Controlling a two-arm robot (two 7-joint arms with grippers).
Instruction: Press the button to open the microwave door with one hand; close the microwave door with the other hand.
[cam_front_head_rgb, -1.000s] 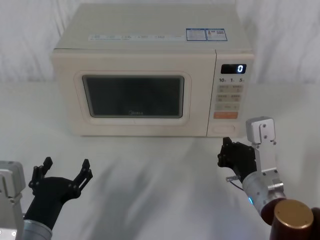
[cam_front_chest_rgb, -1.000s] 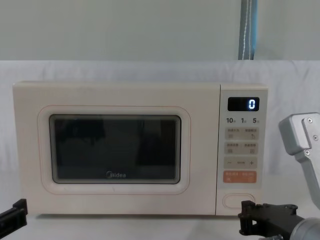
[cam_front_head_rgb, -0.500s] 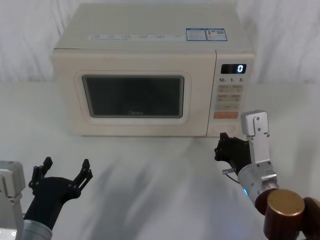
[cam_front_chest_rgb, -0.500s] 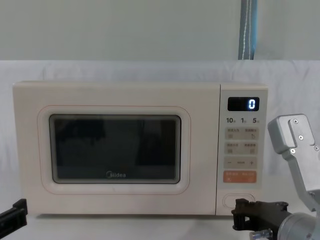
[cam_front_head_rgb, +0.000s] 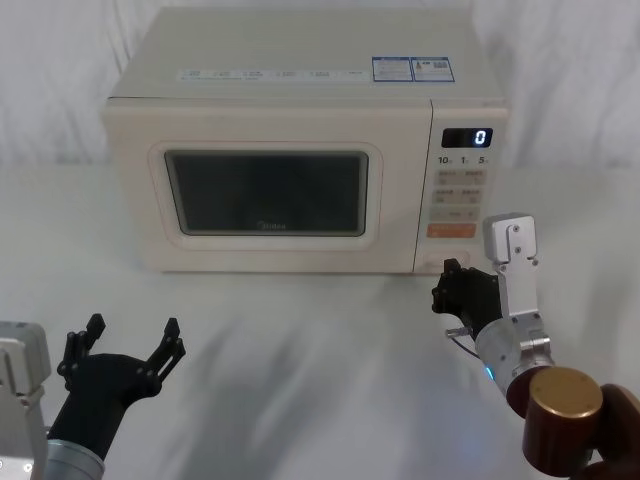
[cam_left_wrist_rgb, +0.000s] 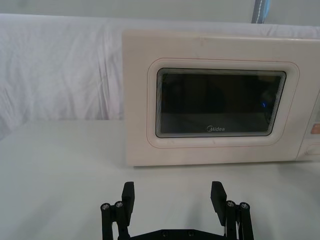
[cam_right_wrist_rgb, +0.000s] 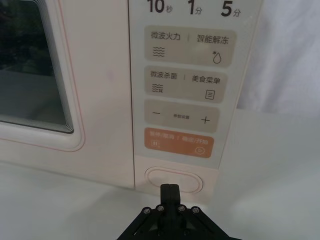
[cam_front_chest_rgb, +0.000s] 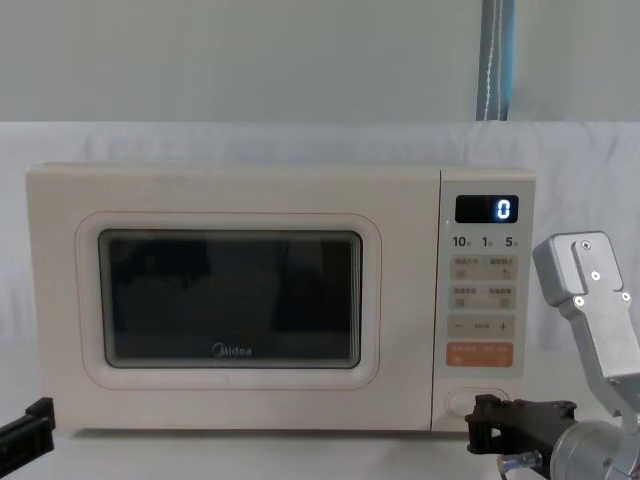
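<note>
Sitting behind both grippers, microwave (cam_front_head_rgb: 300, 150) w/ microwave door (cam_front_head_rgb: 265, 190) shut. Left gripper (cam_front_head_rgb: 125, 348) idle low near robot, fingers spread wide, well short of door. Right gripper (cam_right_wrist_rgb: 171, 189) fingers pinched together, tip just in front of button (cam_right_wrist_rgb: 173, 180); contact unclear.

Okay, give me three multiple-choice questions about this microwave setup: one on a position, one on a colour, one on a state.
1. Where is the shut right end effector?
A. at the pill-shaped cream button
B. on the oven roof
C. at the window

2. What colour is the rectangular key above that button?
A. green
B. orange
C. blue

3. How is the cream glass-windowed microwave door?
A. wide open
B. removed
C. closed

Answers: A, its tips meet just before the button; B, orange beneath the beige keys; C, flush with the cream boxy microwave.
</note>
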